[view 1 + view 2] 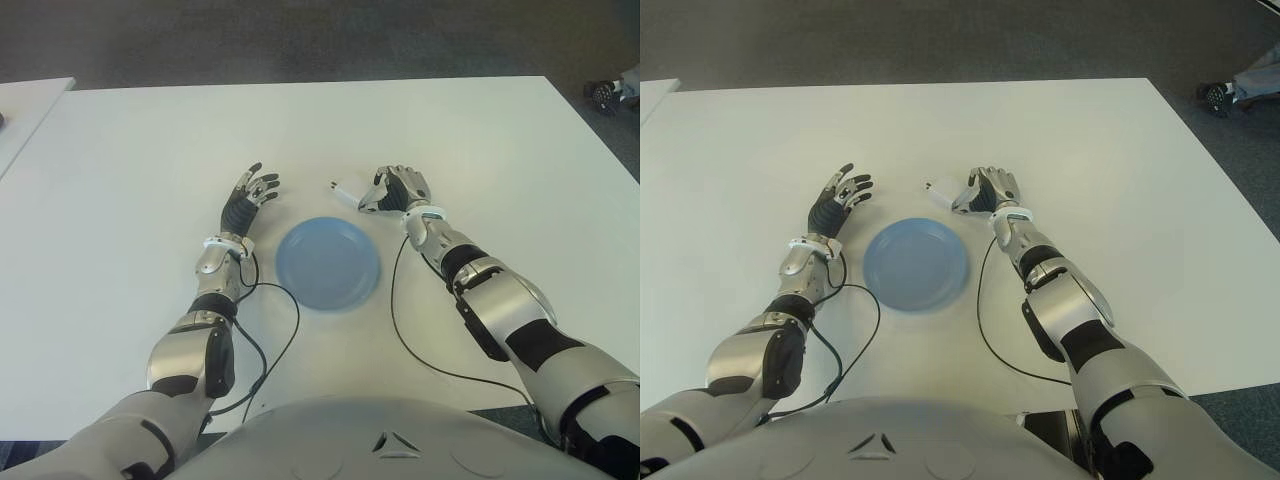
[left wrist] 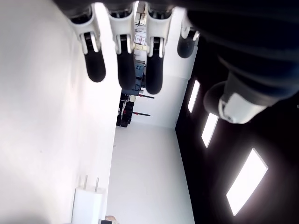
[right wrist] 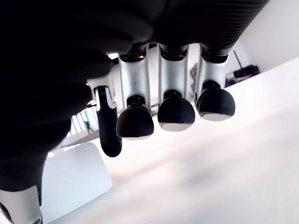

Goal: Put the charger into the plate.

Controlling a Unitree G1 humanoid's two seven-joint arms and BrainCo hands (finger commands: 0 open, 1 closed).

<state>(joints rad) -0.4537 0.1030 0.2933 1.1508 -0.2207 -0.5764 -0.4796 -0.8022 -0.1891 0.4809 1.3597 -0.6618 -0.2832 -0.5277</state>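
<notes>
A small white charger (image 1: 345,190) is held in my right hand over the white table (image 1: 480,160), just beyond the right side of the round blue plate (image 1: 328,262). My right hand (image 1: 385,195) is directly to the charger's right, its fingers bent downward. In the right wrist view the charger (image 3: 74,182) is gripped between thumb and index finger. My left hand (image 1: 255,190) shows to the left of the plate with its fingers spread and nothing in it. The left wrist view shows the charger (image 2: 88,205) in my right hand's grip, prongs out.
Black cables (image 1: 395,320) trail from both wrists across the table toward my body. A second white table (image 1: 25,105) stands at the far left. A person's foot (image 1: 605,95) shows on the floor past the table's far right corner.
</notes>
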